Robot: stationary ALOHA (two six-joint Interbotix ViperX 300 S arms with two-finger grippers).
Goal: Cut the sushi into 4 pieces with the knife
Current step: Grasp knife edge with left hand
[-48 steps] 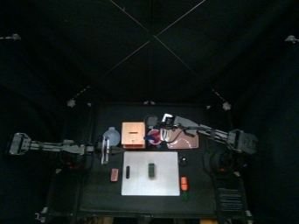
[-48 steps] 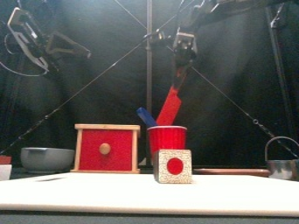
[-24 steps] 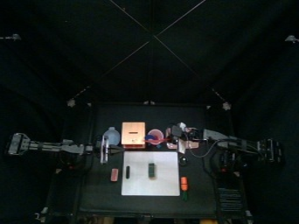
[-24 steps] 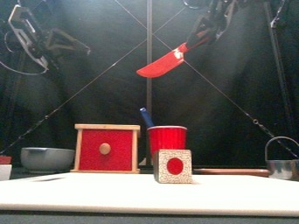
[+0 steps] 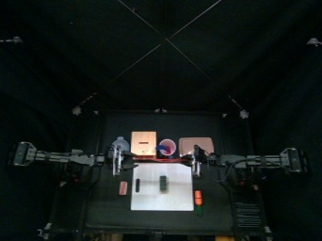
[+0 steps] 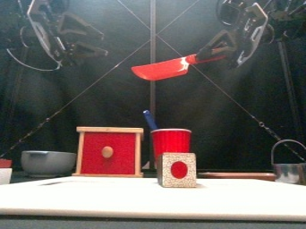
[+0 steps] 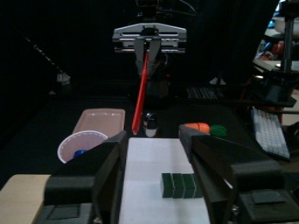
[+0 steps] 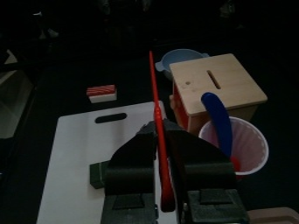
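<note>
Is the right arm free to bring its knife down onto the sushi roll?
Probably yes: the right gripper holds the red knife high, nothing stands between it and the sushi roll, and the left gripper is held up facing the knife's tip.

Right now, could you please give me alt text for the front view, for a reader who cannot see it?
The right pincer holds a red knife high in the air, blade pointing left. Below, the toy sushi roll stands end-on on the white board, before a red cup with a blue knife and a wooden box.
</note>
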